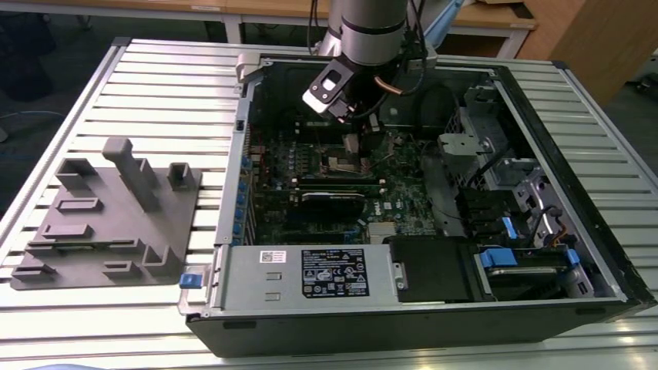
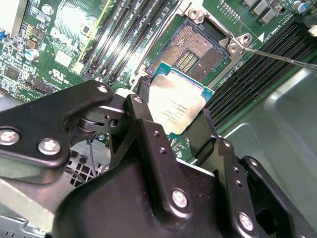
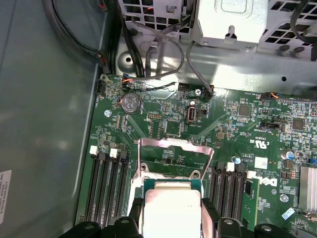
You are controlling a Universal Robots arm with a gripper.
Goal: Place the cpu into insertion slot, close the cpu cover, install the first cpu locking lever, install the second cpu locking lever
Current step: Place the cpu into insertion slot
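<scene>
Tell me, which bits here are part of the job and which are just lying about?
Part of the job: claw, shut on the cpu; open insertion slot; raised cpu cover; locking lever.

Just lying about: grey moulded block; memory slots; coin battery; power supply box.

Bright glare whitens the cpu (image 3: pixel 171 213), while the computer case (image 1: pixel 411 327) interior lies shadowed.

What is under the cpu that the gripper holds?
In the second wrist view, the cpu in the gripper hangs over the open insertion slot. Most of the slot shows; its corner nearest the cpu is covered and cannot be seen.
</scene>
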